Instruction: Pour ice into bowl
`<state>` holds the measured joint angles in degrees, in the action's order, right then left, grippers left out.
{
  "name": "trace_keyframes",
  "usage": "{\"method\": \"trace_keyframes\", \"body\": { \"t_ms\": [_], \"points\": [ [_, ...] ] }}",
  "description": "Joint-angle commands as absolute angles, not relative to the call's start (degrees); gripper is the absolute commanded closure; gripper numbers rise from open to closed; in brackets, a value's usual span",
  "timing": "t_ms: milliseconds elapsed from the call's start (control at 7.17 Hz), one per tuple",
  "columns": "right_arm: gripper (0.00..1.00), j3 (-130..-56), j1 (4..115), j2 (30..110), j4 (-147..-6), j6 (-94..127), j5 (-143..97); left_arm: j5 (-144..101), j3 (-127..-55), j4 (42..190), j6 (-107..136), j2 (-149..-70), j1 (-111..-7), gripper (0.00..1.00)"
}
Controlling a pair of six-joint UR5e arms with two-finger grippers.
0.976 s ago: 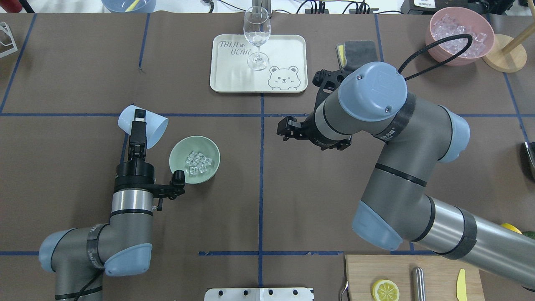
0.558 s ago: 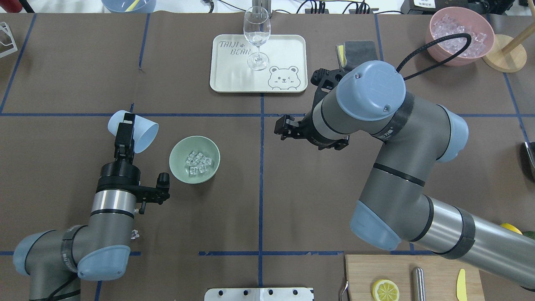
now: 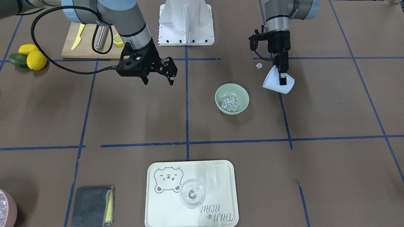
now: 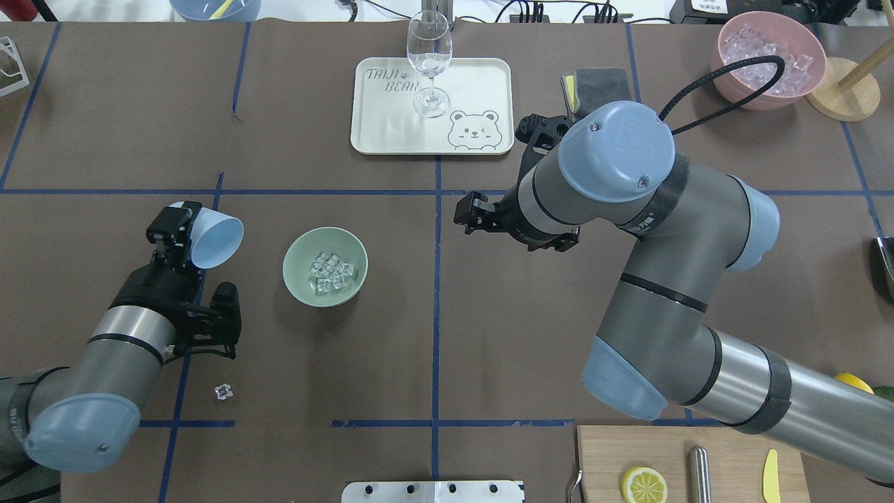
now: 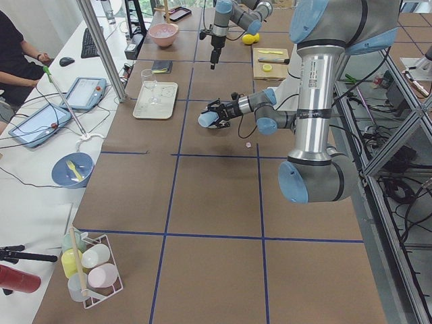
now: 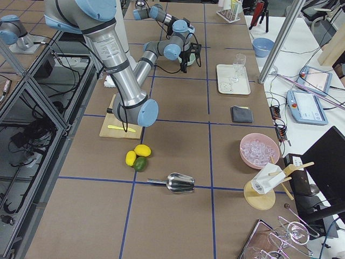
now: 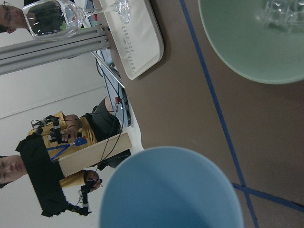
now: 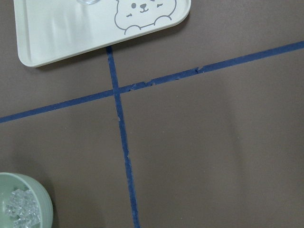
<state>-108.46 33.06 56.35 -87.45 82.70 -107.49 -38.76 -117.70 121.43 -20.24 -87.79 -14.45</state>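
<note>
The left hand (image 4: 176,234) grips the tilted light blue cup (image 4: 215,241) near the bowl (image 4: 299,283), apart from it. The ice (image 4: 330,271) lies inside the bowl on the counter (image 4: 489,314). The right hand (image 3: 159,77) hovers, its jaws seemingly parted, holding nothing.

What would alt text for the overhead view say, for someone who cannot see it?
The robot's left gripper holds a tilted light blue cup beside a sage-green bowl containing a cluster of ice cubes. One stray cube lies on the brown table near that arm, and the right gripper hangs open on the bowl's other side.
</note>
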Motion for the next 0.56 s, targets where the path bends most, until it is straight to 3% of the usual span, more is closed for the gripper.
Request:
{"method": "trace_keyframes", "body": {
  "t_ms": [0,418],
  "points": [
    [0.0,-108.37,32.78,55.9,-87.45,83.32,-107.4,-42.98,-116.22,136.05,1.2,-78.8,-15.03,1.0],
    [0.0,-108.28,31.82,55.38,-87.45,84.64,-107.32,-42.98,-103.56,171.66,10.88,-70.85,-17.12,1.0]
  ]
}}
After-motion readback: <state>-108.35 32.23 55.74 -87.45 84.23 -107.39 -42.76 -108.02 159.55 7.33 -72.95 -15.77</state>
